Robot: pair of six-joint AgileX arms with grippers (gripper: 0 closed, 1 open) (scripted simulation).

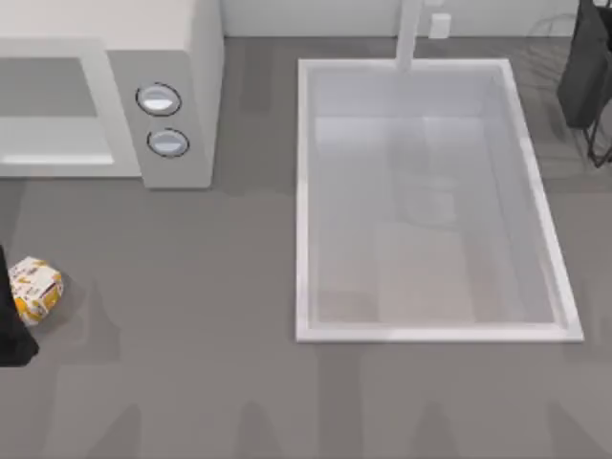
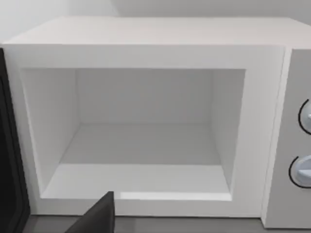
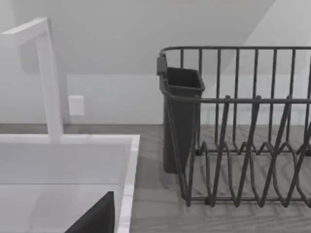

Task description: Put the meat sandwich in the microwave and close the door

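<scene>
White rectangular sink basin [image 1: 430,325] takes table's right half; dark wire dish rack [image 3: 243,145] beyond. Boxy white-and-grey microwave [image 1: 182,96] far left, cavity open, empty in left wrist view. Small white lump with yellow-orange patches, meat sandwich [image 1: 35,290], at left edge, on table or held, unclear. Fingers on either arm: cannot tell. I judge loading and door closing both remain.

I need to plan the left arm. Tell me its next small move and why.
Probably lower the left hand onto the meat sandwich and grasp it. The sandwich lies on the table at its left edge, beside the arm, and the microwave cavity stands open and bare, ready to receive it.
</scene>
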